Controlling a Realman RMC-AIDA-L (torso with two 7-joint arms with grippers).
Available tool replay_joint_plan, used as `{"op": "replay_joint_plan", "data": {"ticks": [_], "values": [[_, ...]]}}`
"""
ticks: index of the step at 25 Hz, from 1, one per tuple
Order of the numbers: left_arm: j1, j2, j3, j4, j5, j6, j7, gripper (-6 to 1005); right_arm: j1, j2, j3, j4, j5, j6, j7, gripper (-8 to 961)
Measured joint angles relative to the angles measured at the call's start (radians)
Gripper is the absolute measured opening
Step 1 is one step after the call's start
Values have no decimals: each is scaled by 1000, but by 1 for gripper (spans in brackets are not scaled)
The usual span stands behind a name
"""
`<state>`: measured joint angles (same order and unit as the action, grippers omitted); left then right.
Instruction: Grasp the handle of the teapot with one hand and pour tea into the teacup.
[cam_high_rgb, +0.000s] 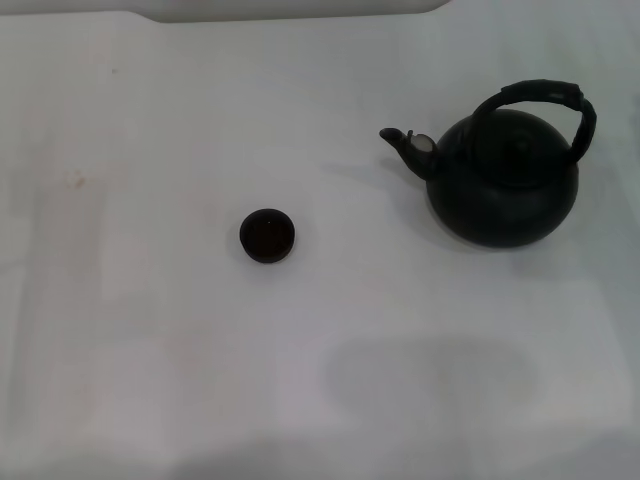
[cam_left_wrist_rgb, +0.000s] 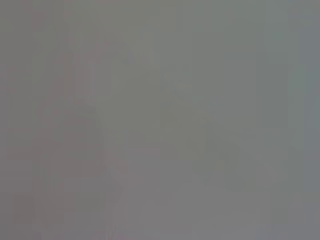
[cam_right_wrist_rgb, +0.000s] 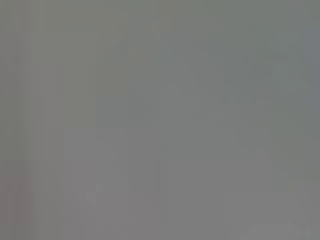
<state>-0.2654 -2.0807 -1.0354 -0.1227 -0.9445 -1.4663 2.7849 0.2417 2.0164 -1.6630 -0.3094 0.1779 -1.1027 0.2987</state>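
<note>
On the white desk (cam_high_rgb: 150, 350), the nearest task object in the head view is the teacup (cam_high_rgb: 267, 236), a small round dark handleless cup standing upright a little toward 9 o'clock of the picture's middle. Its inside looks dark; whether it holds liquid cannot be told. Bare desk surrounds it on every side, and nothing touches it.

Farther back, at about 2 o'clock from the teacup and well apart from it, stands the teapot (cam_high_rgb: 505, 185), a round matte-black pot sitting upright on the desk. Its short curved spout (cam_high_rgb: 405, 146) points toward 9 o'clock, roughly toward the cup's side of the desk, with a pale patch near the spout's base. The handle (cam_high_rgb: 545, 100), a thick black arched hoop with a wrapped texture along its top, rises over the lid and stands upright, free of any contact. Nothing lies between teapot and teacup, and nothing blocks the way to the handle from above.

A faint greyish smudge marks the desk at about 5 o'clock of the teacup, and a pale raised edge (cam_high_rgb: 290, 10) runs along the far border of the desk at 12 o'clock.

Neither gripper appears in the head view. Both wrist views show only a featureless grey field, so whether the fingers of either arm are open or closed cannot be told.
</note>
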Motion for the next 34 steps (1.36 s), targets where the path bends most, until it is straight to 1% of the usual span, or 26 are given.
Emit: {"op": "replay_joint_plan", "data": {"ticks": [3, 9, 13, 15, 19, 24, 34], "values": [[-1, -1, 0, -2, 0, 9, 1, 879, 4, -2, 6, 18, 1, 4, -7, 714], [-4, -2, 0, -7, 0, 21, 1, 880, 26, -6, 6, 27, -1, 82, 12, 753], [-4, -3, 0, -9, 1, 25, -1, 880, 30, -4, 21, 30, 10, 78, 10, 804], [-2, -3, 0, -9, 1, 26, -3, 880, 28, -2, 51, 31, 12, 64, 12, 830], [2, -2, 0, -9, 1, 26, -6, 880, 25, -2, 55, 32, 12, 49, 11, 881], [4, -2, 0, -9, 1, 26, -6, 880, 22, -2, 57, 35, 12, 22, 9, 876], [-3, -4, 1, -11, 2, 26, -7, 880, 29, -2, 57, 48, 13, 23, -16, 876]]}}
